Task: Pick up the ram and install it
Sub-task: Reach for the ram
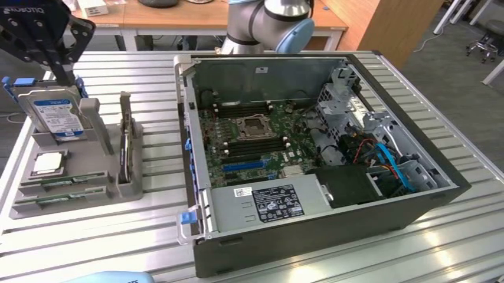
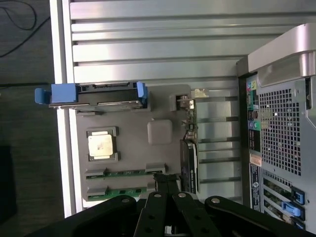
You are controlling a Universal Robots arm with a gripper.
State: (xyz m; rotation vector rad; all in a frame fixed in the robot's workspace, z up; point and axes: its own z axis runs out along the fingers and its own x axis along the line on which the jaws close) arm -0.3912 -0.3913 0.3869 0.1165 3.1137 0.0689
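Note:
Two green ram sticks [image 1: 65,181] [image 1: 56,200] lie flat in slots at the near end of a grey holder tray [image 1: 79,206]. In the wrist view the same ram sticks [image 2: 123,173] [image 2: 122,192] lie just beside my fingertips. My black gripper [image 1: 65,73] hangs high over the tray. Its fingers [image 2: 159,185] are shut together with nothing between them. The open computer case [image 1: 315,147] stands at the exterior view's right of the tray, its motherboard [image 1: 252,141] and black memory slots [image 1: 240,109] exposed.
The tray also holds a silver processor chip [image 1: 49,162] and an upright card [image 1: 124,135]. The hard drive [image 2: 94,94] sits in a blue caddy. The case's rear panel [image 2: 281,123] stands close to the tray. All rests on a slatted metal table [image 1: 94,247].

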